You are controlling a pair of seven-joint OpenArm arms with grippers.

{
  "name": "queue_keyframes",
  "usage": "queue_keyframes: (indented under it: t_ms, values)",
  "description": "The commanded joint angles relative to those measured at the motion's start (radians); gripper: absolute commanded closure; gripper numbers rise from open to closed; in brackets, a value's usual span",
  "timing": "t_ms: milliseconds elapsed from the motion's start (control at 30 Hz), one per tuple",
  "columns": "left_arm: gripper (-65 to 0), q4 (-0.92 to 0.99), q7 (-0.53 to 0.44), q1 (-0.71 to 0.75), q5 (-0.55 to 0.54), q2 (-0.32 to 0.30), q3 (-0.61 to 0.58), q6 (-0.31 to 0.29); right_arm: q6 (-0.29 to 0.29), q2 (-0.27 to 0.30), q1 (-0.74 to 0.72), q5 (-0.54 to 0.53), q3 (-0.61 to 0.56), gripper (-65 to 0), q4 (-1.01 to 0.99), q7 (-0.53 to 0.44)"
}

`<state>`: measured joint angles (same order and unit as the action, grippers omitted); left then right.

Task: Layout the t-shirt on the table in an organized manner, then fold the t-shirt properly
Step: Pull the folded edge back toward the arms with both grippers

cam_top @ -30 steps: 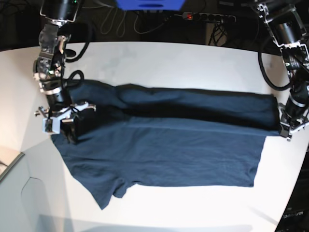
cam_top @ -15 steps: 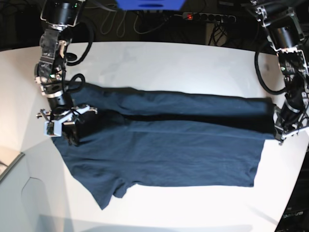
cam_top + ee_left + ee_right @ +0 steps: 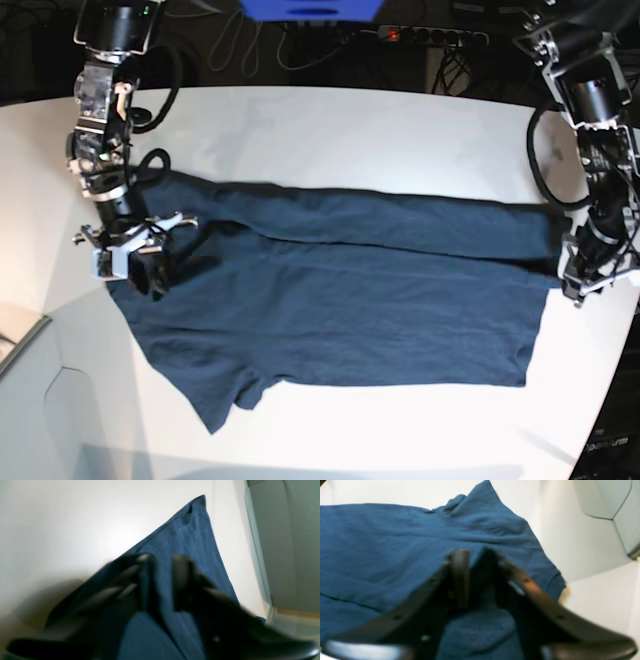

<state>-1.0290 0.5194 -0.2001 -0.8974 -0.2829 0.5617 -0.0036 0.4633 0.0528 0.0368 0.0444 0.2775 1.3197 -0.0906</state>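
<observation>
The dark navy t-shirt (image 3: 350, 300) lies lengthwise across the white table (image 3: 350, 130), its far long edge folded over onto the body. One sleeve sticks out at the front left. My right gripper (image 3: 150, 275) hovers above the shirt's left end. In the right wrist view its jaws (image 3: 473, 555) stand apart over the blue cloth (image 3: 382, 542). At the shirt's right end, by the hem corner, is my left gripper (image 3: 575, 285). The left wrist view shows its jaws (image 3: 162, 560) parted, with a ridge of shirt (image 3: 185, 530) running under the gap.
The table's curved right edge runs close to the left arm (image 3: 600, 150). Behind the table are a power strip (image 3: 430, 35) and cables. Off the table's front left corner sits a grey floor panel (image 3: 30, 400). White tabletop (image 3: 62, 517) shows beyond the shirt.
Both grippers have gone from shut to parted. The folded-over far band has settled lower on the shirt, narrowing the dark gap under it. The left gripper has shifted a little toward the shirt.
</observation>
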Motion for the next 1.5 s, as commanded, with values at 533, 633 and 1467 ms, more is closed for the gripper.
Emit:
queue_keyframes:
  t_ms: [533, 633, 1467]
  values:
    - [-46.4, -0.012, -0.023, 0.141, -0.012, -0.009, 0.005, -0.016, -0.005, 0.020, 0.163, -0.019, 0.059, -33.1, 0.065, -0.034]
    - [-46.5, -0.012, -0.023, 0.146, -0.010, -0.009, 0.005, -0.016, -0.005, 0.023, 0.193, -0.019, 0.059, -33.1, 0.064, -0.034]
    - [0.0, 0.197, -0.023, 0.072, -0.010, -0.011, 0.004, -0.016, -0.005, 0.046, 0.168, -0.018, 0.199, -33.2, -0.122, -0.031]
